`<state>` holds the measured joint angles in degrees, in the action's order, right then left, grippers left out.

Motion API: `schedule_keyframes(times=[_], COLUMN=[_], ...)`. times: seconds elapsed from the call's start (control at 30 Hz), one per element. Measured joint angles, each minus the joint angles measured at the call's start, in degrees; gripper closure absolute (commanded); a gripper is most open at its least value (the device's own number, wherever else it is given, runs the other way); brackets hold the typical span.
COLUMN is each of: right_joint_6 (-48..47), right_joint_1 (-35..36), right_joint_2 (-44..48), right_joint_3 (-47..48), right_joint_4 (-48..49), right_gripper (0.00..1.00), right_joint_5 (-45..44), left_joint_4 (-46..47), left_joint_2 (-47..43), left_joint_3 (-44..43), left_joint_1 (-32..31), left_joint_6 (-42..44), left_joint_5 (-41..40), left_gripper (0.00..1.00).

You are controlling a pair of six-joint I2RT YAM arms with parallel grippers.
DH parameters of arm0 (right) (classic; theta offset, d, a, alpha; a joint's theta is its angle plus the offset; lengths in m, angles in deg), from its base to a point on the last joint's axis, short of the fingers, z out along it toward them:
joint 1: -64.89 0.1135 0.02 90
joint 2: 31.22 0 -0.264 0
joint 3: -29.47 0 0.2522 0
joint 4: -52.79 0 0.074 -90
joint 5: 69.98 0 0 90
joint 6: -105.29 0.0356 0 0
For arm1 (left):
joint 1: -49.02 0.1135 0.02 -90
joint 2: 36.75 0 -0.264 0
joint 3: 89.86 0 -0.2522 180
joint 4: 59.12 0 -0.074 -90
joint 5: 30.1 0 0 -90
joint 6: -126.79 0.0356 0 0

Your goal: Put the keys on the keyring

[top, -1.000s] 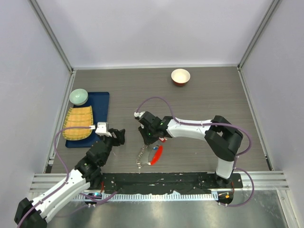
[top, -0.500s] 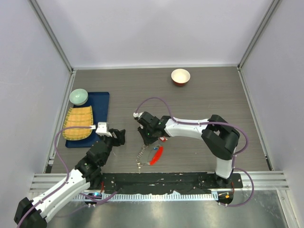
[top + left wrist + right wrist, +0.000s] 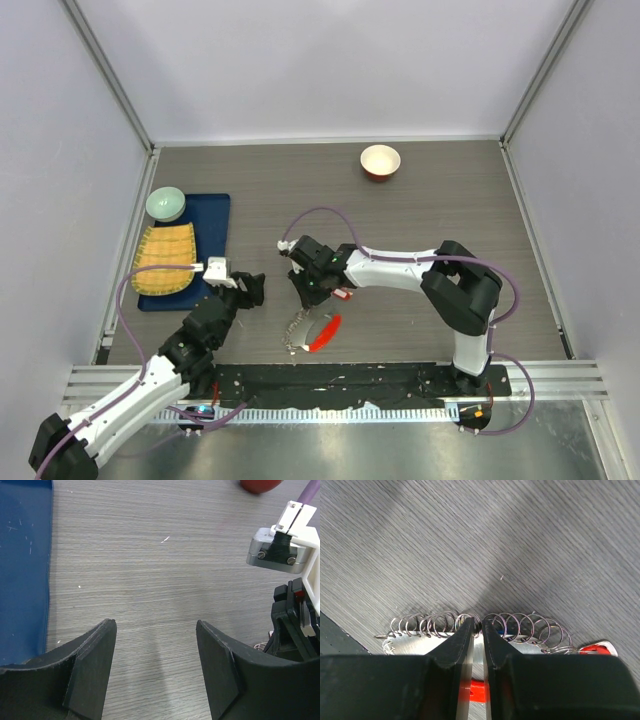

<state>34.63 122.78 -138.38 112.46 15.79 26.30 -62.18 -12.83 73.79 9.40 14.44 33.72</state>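
The keyring lies on the table near the front edge, a silvery wire coil (image 3: 296,330) joined to a red curved bar (image 3: 322,333). My right gripper (image 3: 305,290) points down over it. In the right wrist view its jaws (image 3: 481,621) are pinched on one loop in the middle of the coil (image 3: 530,627), with flat silvery metal (image 3: 420,646) and a bit of red (image 3: 475,690) below. A small red piece (image 3: 343,294), perhaps one of the keys, lies beside that gripper. My left gripper (image 3: 250,288) (image 3: 155,625) hovers open over bare table, left of the keyring.
A red-rimmed white bowl (image 3: 380,161) stands at the back. A blue tray (image 3: 215,215) at the left carries a yellow mat (image 3: 165,260) and a pale green bowl (image 3: 166,204). A black strip (image 3: 330,380) runs along the near edge.
The right gripper's jaws have narrowed onto the coil and the arm has shifted slightly left. The keyring's red bar has swung a little to the left. The left arm has barely moved.
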Motion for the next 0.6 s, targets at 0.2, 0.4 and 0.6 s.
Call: schedule_keyframes(times=[0.2, 0.4, 0.6], right_joint_6=[-1.01, -2.38, -2.71], right_joint_1=[0.0, 0.0, 0.0], right_joint_2=[0.02, 1.44, 2.51], right_joint_3=[0.0, 0.0, 0.0], right_joint_4=[-0.15, -0.11, 0.09], right_gripper=[0.75, 0.75, 0.75], right_joint_5=[0.44, 1.9, 2.23], left_joint_4=[0.11, 0.11, 0.15], left_joint_2=[0.33, 0.35, 0.63], left_joint_3=[0.0, 0.0, 0.0], left_joint_1=[0.0, 0.0, 0.0], left_joint_6=[0.0, 0.0, 0.0], left_joint_5=[0.31, 0.33, 0.46], left_gripper=[0.31, 0.31, 0.31])
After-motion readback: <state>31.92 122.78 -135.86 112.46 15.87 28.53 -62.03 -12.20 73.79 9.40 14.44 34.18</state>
